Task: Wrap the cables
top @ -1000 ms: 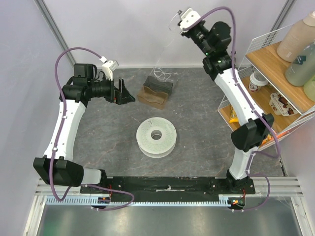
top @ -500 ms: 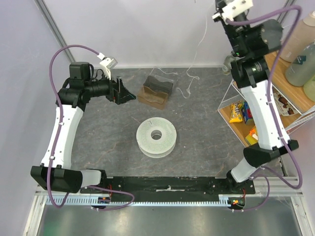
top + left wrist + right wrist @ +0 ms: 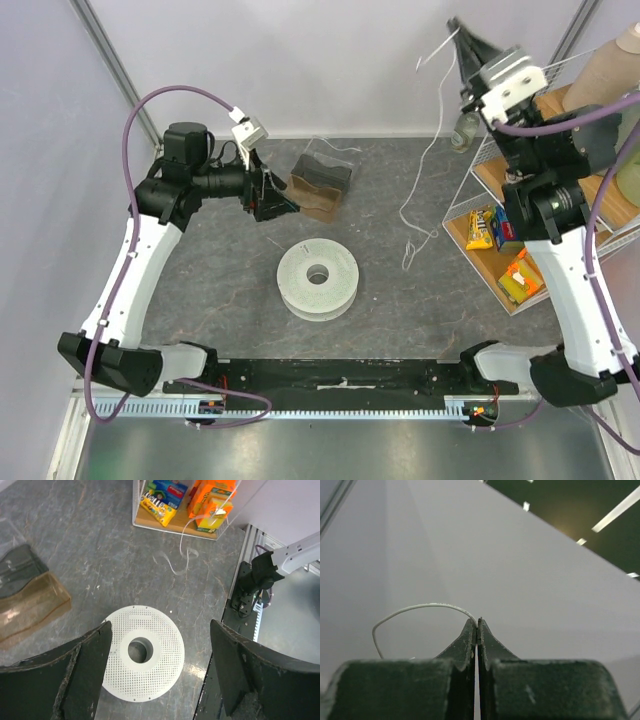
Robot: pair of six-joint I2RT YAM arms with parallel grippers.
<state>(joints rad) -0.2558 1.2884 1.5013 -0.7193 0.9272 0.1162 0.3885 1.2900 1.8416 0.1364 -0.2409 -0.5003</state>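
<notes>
A thin white cable point(image 3: 404, 212) hangs from my right gripper point(image 3: 462, 35), which is raised high at the back right; its lower end curls on the grey table. In the right wrist view the gripper point(image 3: 478, 622) is shut on the cable point(image 3: 420, 606), and a short end arcs off to the left. A white perforated spool point(image 3: 318, 278) lies flat mid-table. My left gripper point(image 3: 281, 206) is open and empty, above and left of the spool. In the left wrist view the spool point(image 3: 142, 652) lies between the open fingers point(image 3: 85, 670), and the cable's curl point(image 3: 175, 565) lies beyond it.
A brown and black holder point(image 3: 320, 185) stands behind the spool. A wire shelf rack point(image 3: 480, 190) with snack packs point(image 3: 483, 228) and bottles point(image 3: 610, 70) stands along the right side. The black base rail point(image 3: 340, 375) runs along the near edge.
My right arm has swung up and to the right, pulling the cable out of the holder and across the table. My left gripper has moved right, towards the spool.
</notes>
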